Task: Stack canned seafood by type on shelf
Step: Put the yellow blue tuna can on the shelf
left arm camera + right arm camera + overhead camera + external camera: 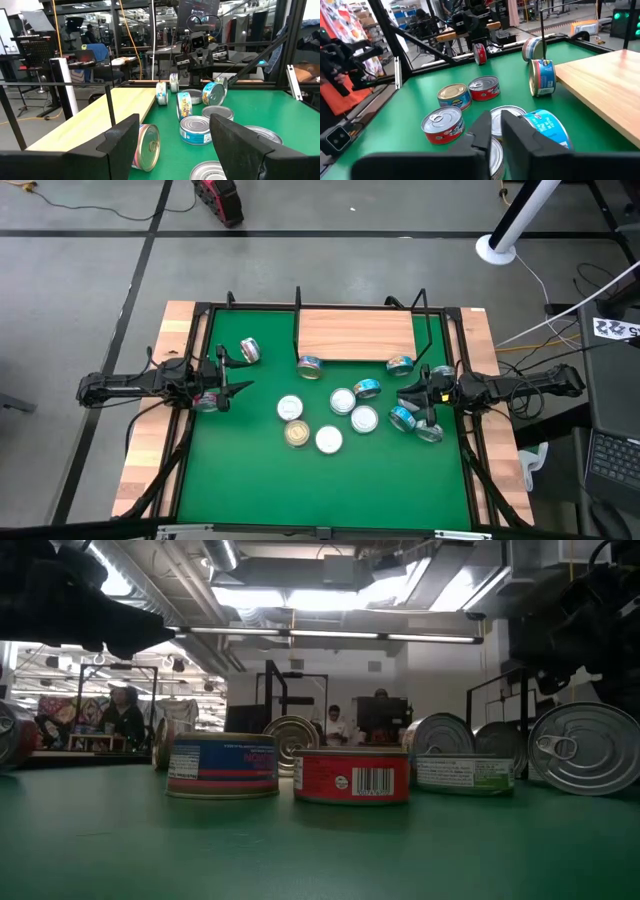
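Several canned seafood tins lie loose on the green mat [250, 480]: a cluster of silver-lidded tins [342, 401] in the middle, teal-labelled tins [404, 417] at the right, and one tin on its edge [249, 350] at the far left. The shelf [357, 333], a light-wood board in black wire rails, stands at the far middle with nothing on it. My left gripper [175, 145] hovers open at the mat's left, and a red-labelled tin [147, 147] stands on its edge just beside one finger. My right gripper [496, 131] hovers at the mat's right with a narrow gap, nothing in it.
Two teal tins [310, 365] [400, 364] stand on edge against the shelf's near side. Pale wooden planks [150, 450] edge the mat left and right. In the low view a blue tin [222, 767], a red one [351, 777] and a green one [465, 772] lie flat. People sit in the room beyond.
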Controlling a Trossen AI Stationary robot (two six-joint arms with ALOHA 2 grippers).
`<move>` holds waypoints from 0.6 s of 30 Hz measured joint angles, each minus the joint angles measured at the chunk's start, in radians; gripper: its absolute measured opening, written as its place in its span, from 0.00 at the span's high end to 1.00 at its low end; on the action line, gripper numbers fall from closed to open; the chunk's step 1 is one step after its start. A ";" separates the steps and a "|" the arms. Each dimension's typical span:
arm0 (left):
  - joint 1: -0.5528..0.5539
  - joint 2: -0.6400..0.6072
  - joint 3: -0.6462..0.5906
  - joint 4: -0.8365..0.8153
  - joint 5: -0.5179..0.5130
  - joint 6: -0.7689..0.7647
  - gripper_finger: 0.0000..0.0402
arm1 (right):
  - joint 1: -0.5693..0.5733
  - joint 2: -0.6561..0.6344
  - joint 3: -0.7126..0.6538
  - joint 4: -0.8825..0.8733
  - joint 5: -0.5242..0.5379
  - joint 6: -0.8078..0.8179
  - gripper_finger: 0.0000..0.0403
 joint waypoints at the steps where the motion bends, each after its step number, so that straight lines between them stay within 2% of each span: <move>1: 0.000 0.000 0.000 0.000 0.000 0.000 0.40 | 0.000 0.000 0.000 0.000 0.000 0.001 0.82; 7: 0.000 0.000 0.000 0.001 0.000 -0.009 0.40 | 0.000 0.000 0.003 -0.001 0.000 0.003 0.57; 11: 0.000 0.000 0.000 0.001 0.000 -0.078 0.40 | 0.000 0.006 0.042 -0.016 0.000 0.003 0.43; 14: 0.000 0.000 0.000 0.001 0.000 -0.101 0.40 | 0.000 0.005 0.091 -0.008 -0.003 0.003 0.38; 18: 0.000 0.000 0.000 0.000 0.000 -0.104 0.40 | 0.000 0.025 0.145 -0.014 -0.049 0.003 0.36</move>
